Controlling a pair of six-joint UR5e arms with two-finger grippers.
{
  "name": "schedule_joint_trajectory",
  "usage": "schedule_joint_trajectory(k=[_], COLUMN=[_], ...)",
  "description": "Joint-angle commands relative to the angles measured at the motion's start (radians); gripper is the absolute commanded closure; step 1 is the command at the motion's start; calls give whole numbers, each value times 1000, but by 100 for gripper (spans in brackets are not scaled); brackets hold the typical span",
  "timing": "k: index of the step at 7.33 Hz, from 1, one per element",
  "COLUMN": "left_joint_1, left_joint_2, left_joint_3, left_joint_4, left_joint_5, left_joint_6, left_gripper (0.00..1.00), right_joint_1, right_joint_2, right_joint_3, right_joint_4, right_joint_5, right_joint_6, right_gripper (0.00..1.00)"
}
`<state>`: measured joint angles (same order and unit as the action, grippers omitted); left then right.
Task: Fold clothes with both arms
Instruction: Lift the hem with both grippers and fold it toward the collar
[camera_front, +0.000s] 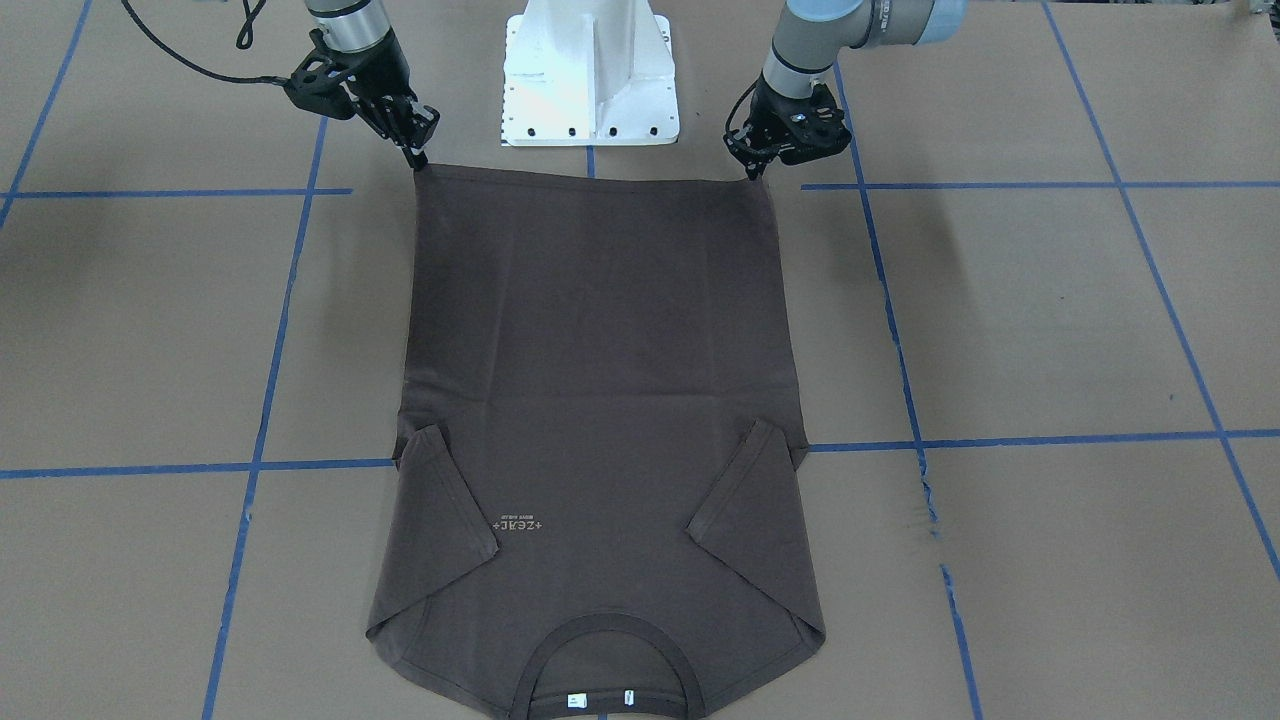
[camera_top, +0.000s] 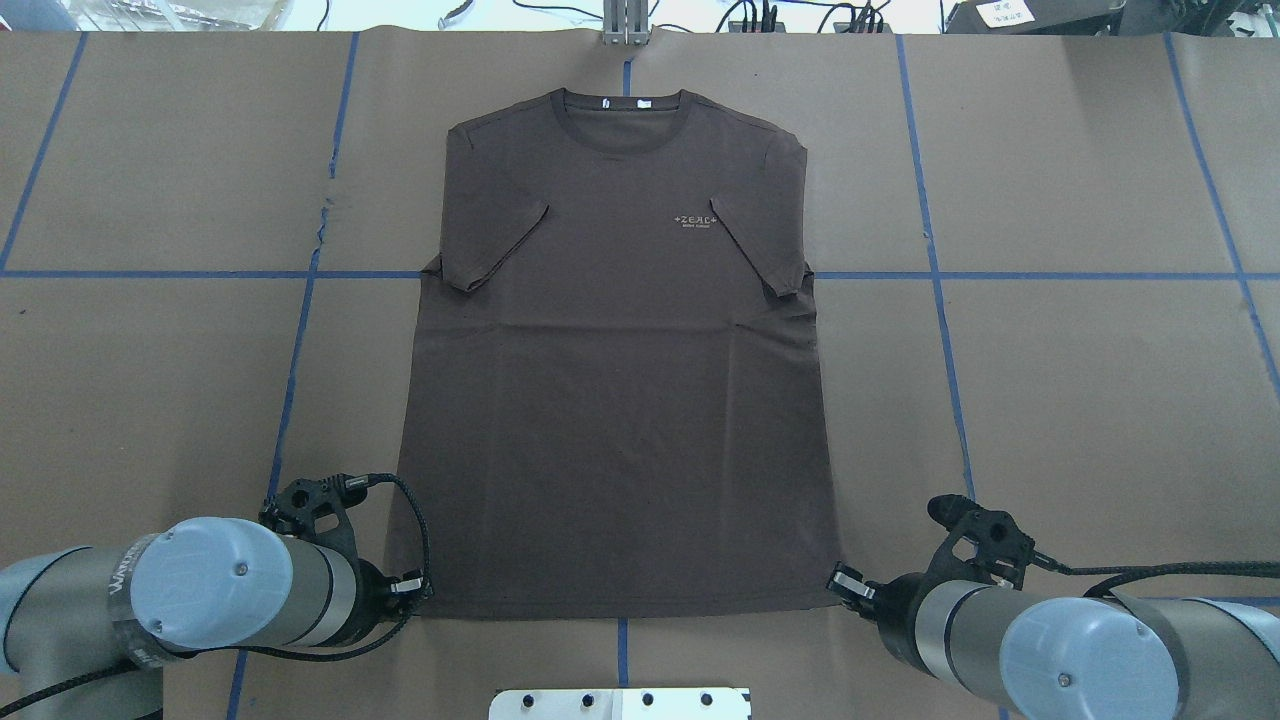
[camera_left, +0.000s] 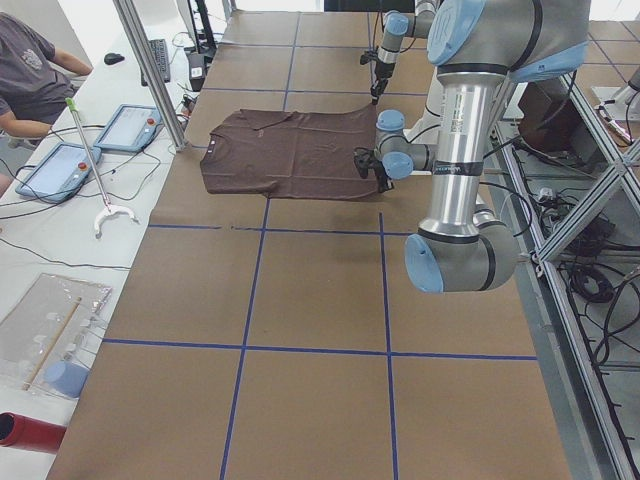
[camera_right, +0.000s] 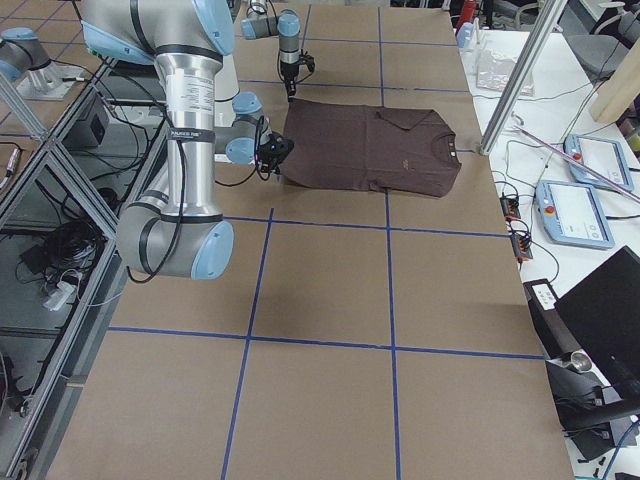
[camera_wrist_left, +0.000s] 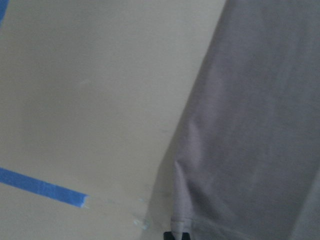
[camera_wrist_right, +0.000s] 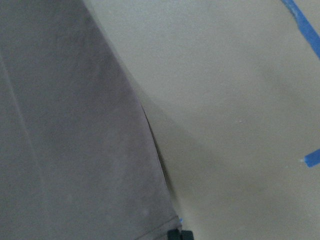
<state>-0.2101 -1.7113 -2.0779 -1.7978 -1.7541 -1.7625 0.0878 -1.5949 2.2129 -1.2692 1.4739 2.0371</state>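
Seen from overhead, the left arm (camera_top: 230, 595) comes in low at the near left of the brown-paper table (camera_top: 150, 380). Its jaws are pressed together on the near left hem corner of the T-shirt (camera_top: 620, 400), and the wrist camera shows that corner puckered where the black tip meets it. The dark brown-grey shirt lies flat, front up, in the middle of the table across the blue tape lines (camera_top: 160, 273). Its hem is nearest the robot and its ribbed collar (camera_top: 622, 152) with small white tags (camera_top: 605, 102) is at the far edge. Both short sleeves are folded inward over the chest, and the right one reaches the small pale print (camera_top: 697, 219). At the near right, the right arm (camera_top: 1050, 640) mirrors the left, its jaws pinching the other hem corner.
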Motion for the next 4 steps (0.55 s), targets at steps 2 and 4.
schedule_joint_trajectory(k=[2, 4], left_joint_1=[8, 9], left_joint_2=[5, 3], left_joint_3=[-94, -134], left_joint_4=[9, 14], left_joint_5=[-45, -82], left_joint_6=[-12, -151], left_gripper=[100, 100], right_joint_1=[-104, -106], right_joint_2=[-124, -138], right_joint_3=[118, 158], right_joint_4=[1, 1], right_joint_5=[2, -4], right_joint_6=[2, 2], right_gripper=[100, 100])
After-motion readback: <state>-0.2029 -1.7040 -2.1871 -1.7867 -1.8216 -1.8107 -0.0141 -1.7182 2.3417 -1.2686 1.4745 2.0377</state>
